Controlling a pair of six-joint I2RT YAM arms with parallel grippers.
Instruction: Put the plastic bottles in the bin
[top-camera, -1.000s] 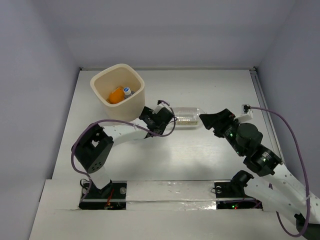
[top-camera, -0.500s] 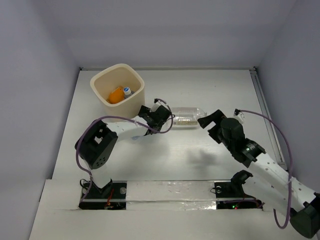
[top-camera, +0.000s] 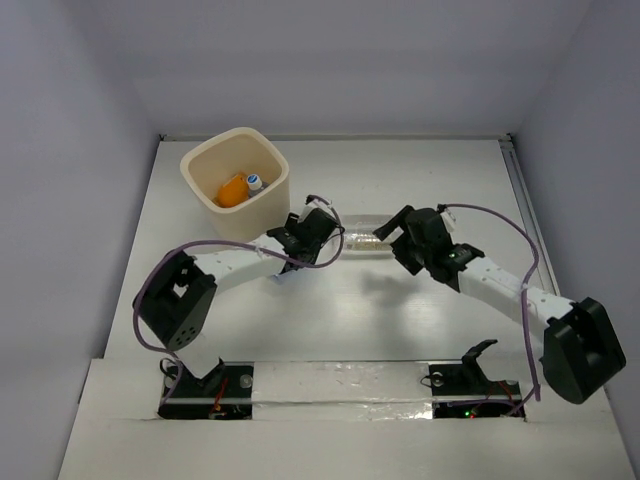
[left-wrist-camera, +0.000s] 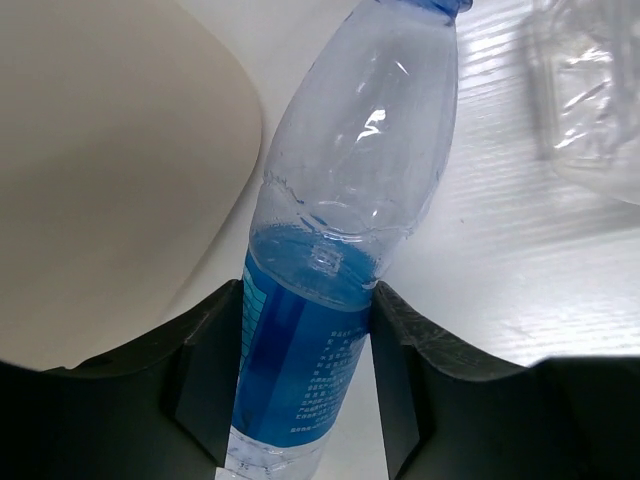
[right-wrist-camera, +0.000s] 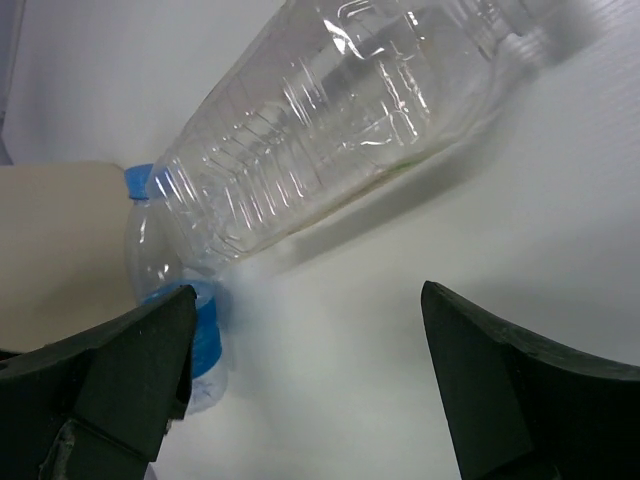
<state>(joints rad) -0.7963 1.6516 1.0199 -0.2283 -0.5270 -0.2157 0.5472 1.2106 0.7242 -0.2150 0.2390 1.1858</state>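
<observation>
Beside the bin (top-camera: 246, 218), your left gripper (left-wrist-camera: 305, 310) is squeezing the small blue bottle (left-wrist-camera: 355, 170). Both fingers (left-wrist-camera: 210, 350) press on its blue label. This bottle is close to the bin's wall, with its blue cap pointing away from the wrist. Your right gripper (right-wrist-camera: 305, 300) is spread wide and holds nothing. The big clear bottle (right-wrist-camera: 340, 110) lies on its side on the table (top-camera: 400, 320), just in front of those fingers. Inside the bin you can see an orange bottle (top-camera: 232, 190) and one more little bottle (top-camera: 255, 182).
</observation>
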